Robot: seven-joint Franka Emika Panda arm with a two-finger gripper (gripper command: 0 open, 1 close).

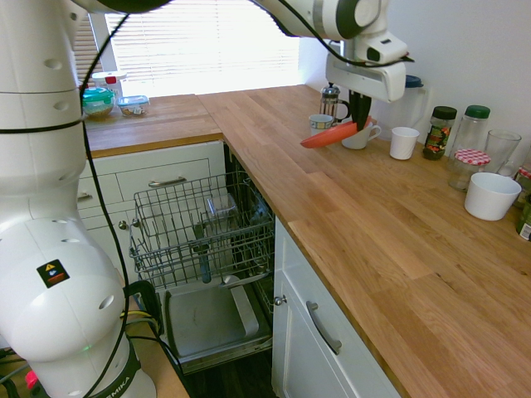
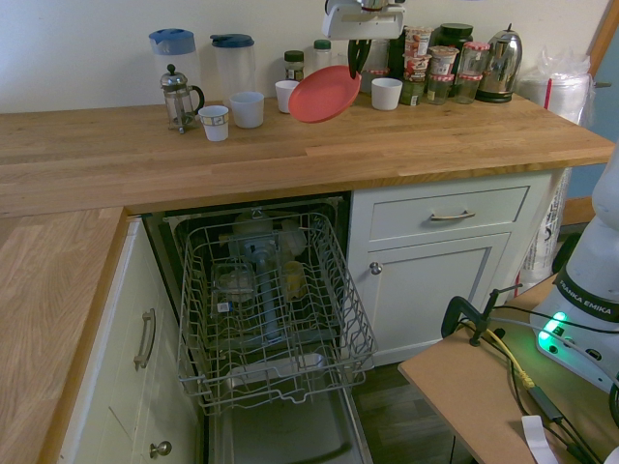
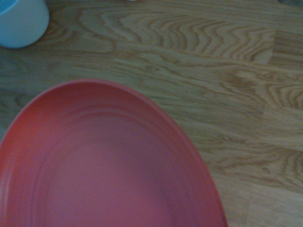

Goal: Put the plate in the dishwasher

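The coral-red plate (image 1: 330, 134) (image 2: 323, 94) hangs tilted in the air above the wooden counter (image 1: 373, 224), held by its rim. My gripper (image 1: 360, 118) (image 2: 358, 64) is shut on the plate's edge, near the mugs at the back of the counter. In the wrist view the plate (image 3: 104, 165) fills the lower left, with counter wood behind it. The dishwasher (image 1: 207, 249) (image 2: 271, 309) stands open below the counter, its grey wire rack (image 1: 203, 228) (image 2: 276, 304) pulled out and its door (image 1: 211, 319) folded down.
Mugs (image 2: 248, 109), a French press (image 2: 179, 97), jugs, jars and a kettle (image 2: 500, 64) line the counter's back. A white bowl (image 1: 491, 196) sits at the right. White drawers and cabinet fronts (image 2: 450, 256) flank the dishwasher. A few dishes lie in the rack.
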